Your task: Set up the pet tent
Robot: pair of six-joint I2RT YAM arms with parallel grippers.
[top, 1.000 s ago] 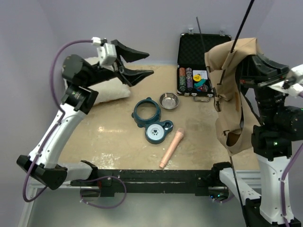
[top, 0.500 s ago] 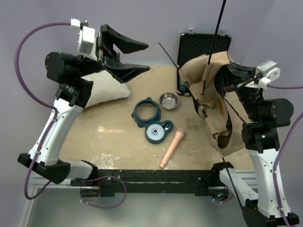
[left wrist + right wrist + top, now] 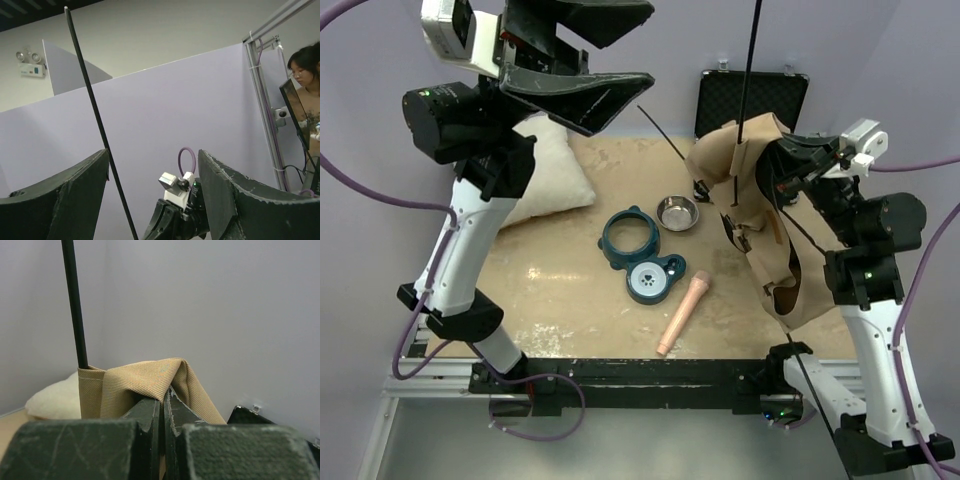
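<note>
Black left gripper [image 3: 645, 45] hangs high at eleven o'clock, jaws wide apart and empty, pointing toward the pole [image 3: 748, 60] that rises at one o'clock. Tent [image 3: 760, 210] hangs bunched at three o'clock, one fold pinched between the closed jaws of the right gripper [image 3: 162, 402]. The thin pole may sway, so the left jaws could close on air or knock it aside. Such a small pinch may also let fabric slip, dropping the tent onto the bowl [image 3: 677, 212].

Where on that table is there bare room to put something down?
Front left, between the pillow, the teal ring and the near edge. The middle is crowded around the bowl, and the tent hangs over the right side.
</note>
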